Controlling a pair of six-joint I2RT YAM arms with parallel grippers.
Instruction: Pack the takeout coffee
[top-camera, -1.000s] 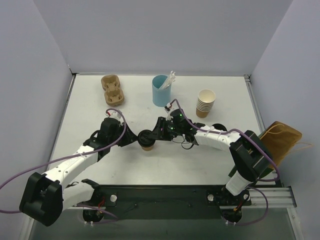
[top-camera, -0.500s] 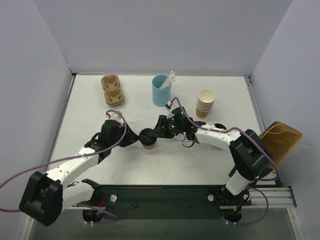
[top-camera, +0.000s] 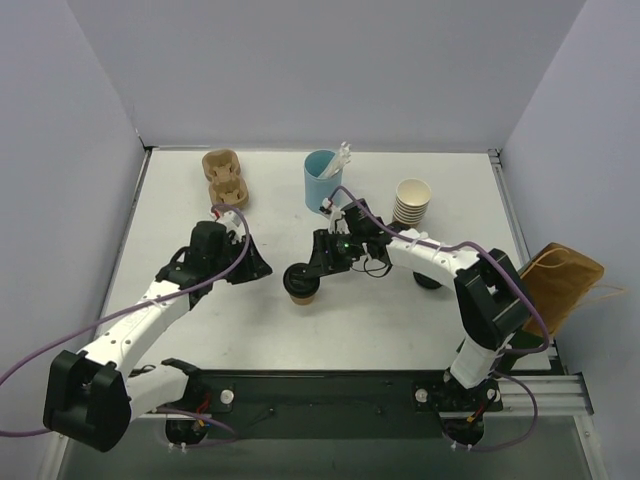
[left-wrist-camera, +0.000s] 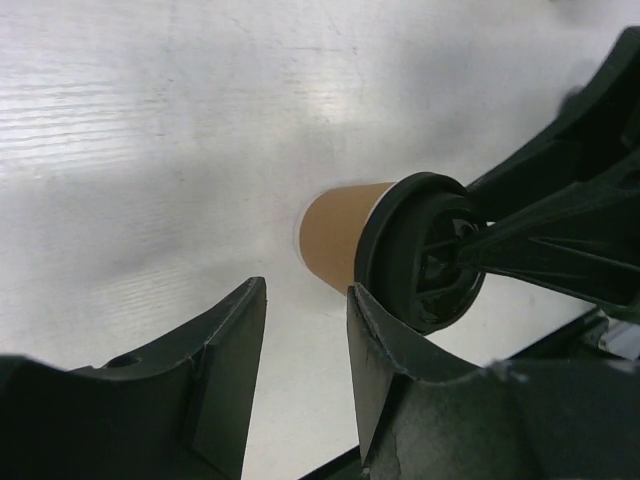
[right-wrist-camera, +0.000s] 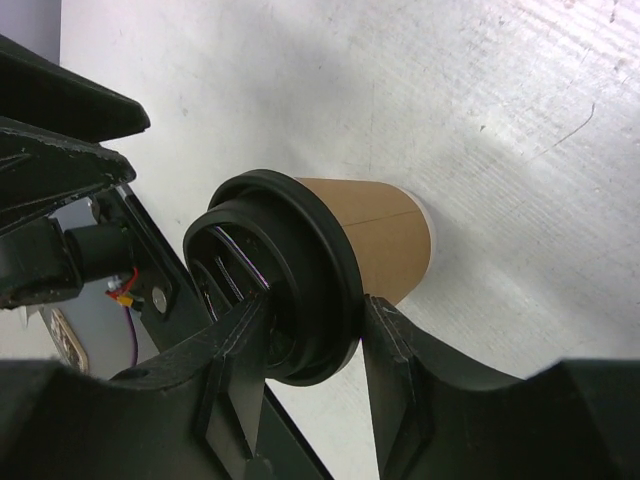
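A white desk sits between pale walls. The takeout coffee stands near its middle. The right tool clamps the lid, and the left tool gapes empty just beside the cup. Grasping seems to be the step in hand. Next probably calls for a level lift toward the paper bag off the right edge.

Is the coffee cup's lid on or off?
On. The black lid caps the tan cup, with the right fingers flanking its rim.
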